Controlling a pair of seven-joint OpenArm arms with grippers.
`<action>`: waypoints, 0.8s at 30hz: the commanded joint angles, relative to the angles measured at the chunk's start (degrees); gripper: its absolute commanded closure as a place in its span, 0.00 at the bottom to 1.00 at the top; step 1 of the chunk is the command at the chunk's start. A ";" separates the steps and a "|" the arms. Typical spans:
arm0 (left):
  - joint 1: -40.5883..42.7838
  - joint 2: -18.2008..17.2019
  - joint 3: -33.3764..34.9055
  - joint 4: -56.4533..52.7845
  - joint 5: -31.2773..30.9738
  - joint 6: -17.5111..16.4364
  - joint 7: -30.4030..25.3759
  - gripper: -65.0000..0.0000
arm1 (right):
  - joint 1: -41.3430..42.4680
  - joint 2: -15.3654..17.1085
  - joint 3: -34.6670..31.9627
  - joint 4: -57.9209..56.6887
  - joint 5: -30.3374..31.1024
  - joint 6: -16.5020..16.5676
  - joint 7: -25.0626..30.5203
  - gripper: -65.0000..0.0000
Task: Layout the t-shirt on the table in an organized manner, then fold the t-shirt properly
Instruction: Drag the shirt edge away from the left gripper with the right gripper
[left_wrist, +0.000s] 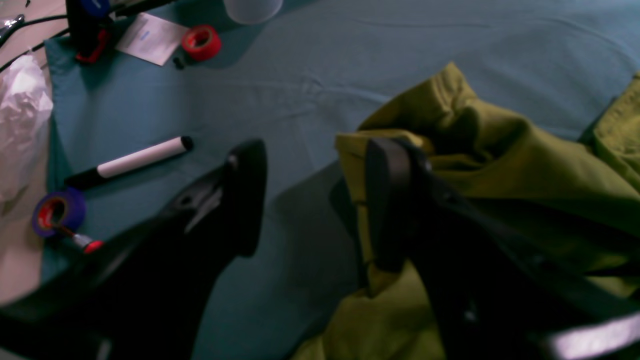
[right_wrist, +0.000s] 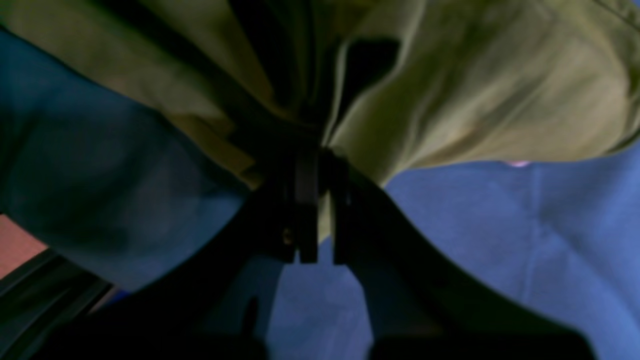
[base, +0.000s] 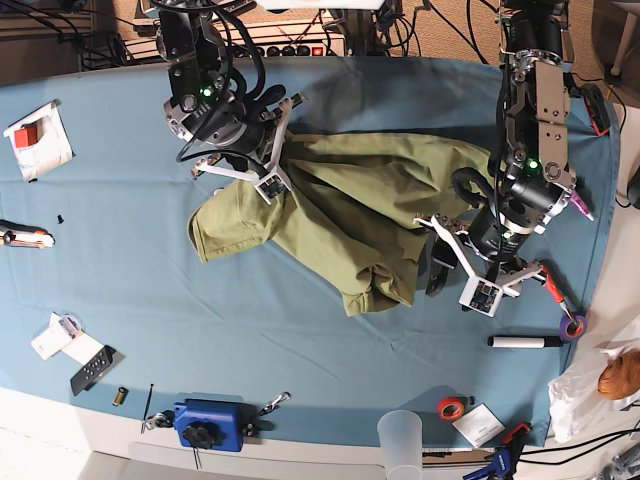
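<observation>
base view: shirt (base: 350, 215) lies bunched mid-counter (base: 300, 340), so it's the layout step. right gripper (right_wrist: 317, 165) is clamped on cloth; left gripper (left_wrist: 310, 200), jaws apart, hovers well above the table by the shirt. next, likely close left and spread.

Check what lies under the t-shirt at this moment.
The t-shirt lies crumpled on the table, whose teal cloth shows all round it. Anything beneath the fabric is covered. The marker and tape rolls lie beside it, not under.

crumpled t-shirt (base: 350, 215) on table (base: 300, 340)
</observation>
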 joint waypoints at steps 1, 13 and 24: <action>-0.92 -0.28 -0.26 1.03 -0.20 0.15 -1.51 0.51 | 0.26 0.15 0.13 2.21 0.28 -0.37 1.38 0.96; -0.90 -0.28 -0.26 1.03 -0.17 0.17 -1.68 0.51 | -6.01 3.87 0.13 8.07 -2.89 -0.39 3.17 1.00; -0.90 -0.31 -0.26 1.03 -0.17 0.15 -1.66 0.51 | -15.58 6.51 4.68 15.65 -13.14 -5.99 3.41 1.00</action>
